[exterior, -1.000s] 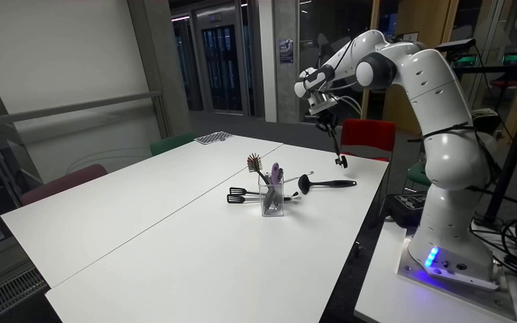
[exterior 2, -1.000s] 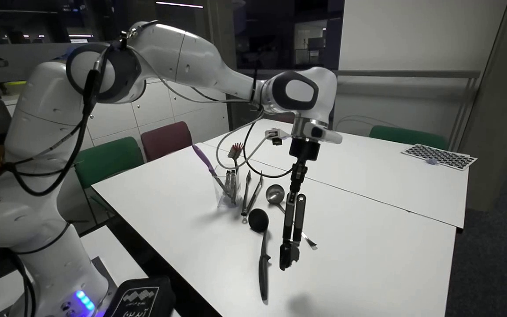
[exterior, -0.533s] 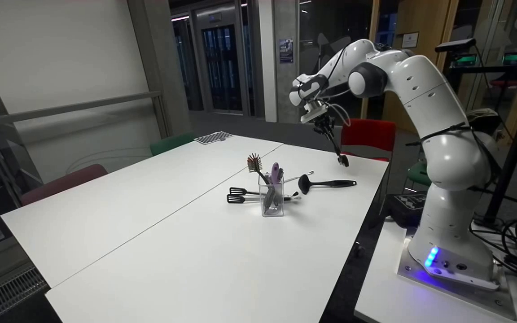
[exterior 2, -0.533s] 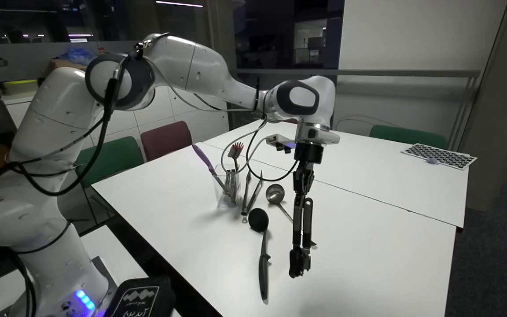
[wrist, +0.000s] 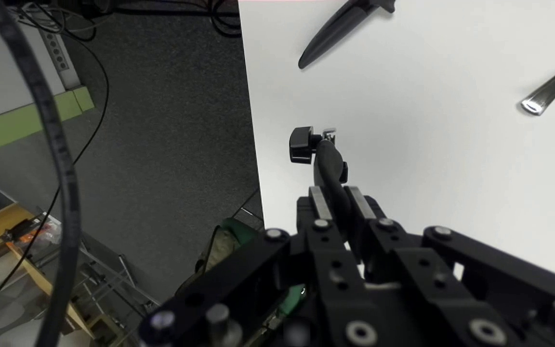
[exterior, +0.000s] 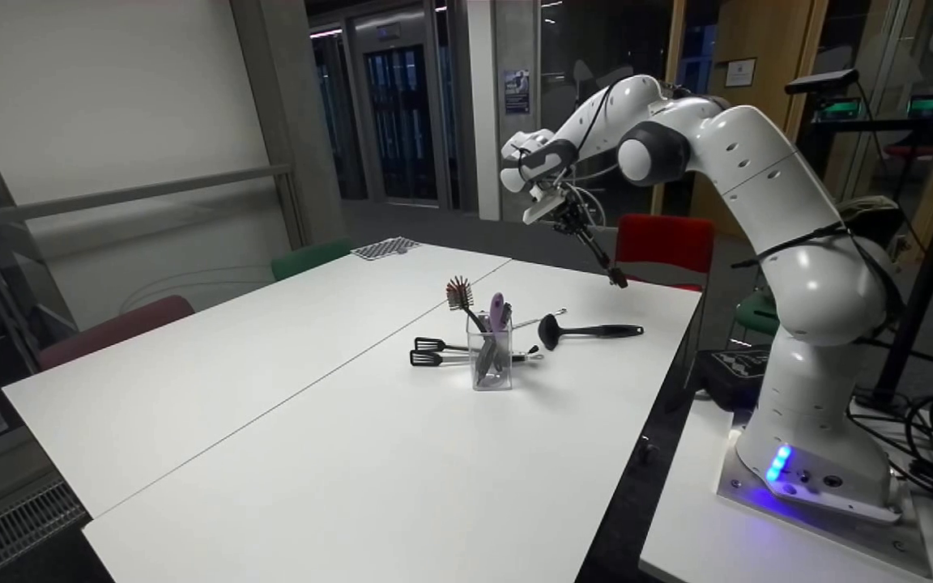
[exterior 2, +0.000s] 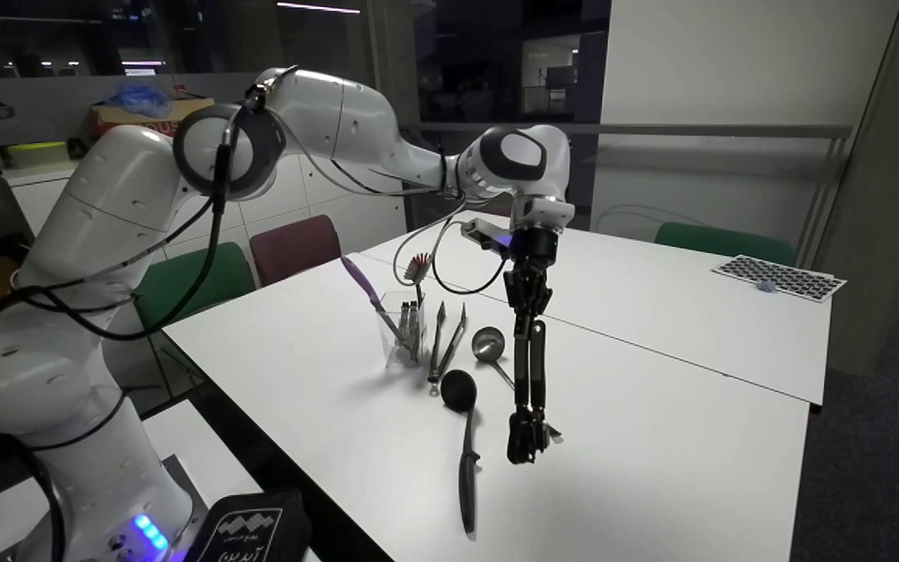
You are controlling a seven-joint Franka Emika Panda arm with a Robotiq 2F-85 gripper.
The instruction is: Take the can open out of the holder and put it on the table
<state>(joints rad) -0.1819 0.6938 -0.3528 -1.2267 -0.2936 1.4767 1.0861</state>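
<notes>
Across both exterior views spreads the broad white table (exterior: 313, 389), and over it reaches the white arm (exterior: 758, 154). Well apart from the arm's black gripper (wrist: 339, 206) stands the clear holder (exterior: 503, 370), upright and bearing several utensils (exterior: 497, 312), while in an exterior view the black ladle (exterior 2: 459, 392) lies on the table between the two. Smaller again, the black can opener (wrist: 327, 164) hangs head down above the table, out of the holder, with the gripper's jaws drawn tight together on it.

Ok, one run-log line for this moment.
claw: shut on can opener | position: out of holder, above table | placement: not yet done
</notes>
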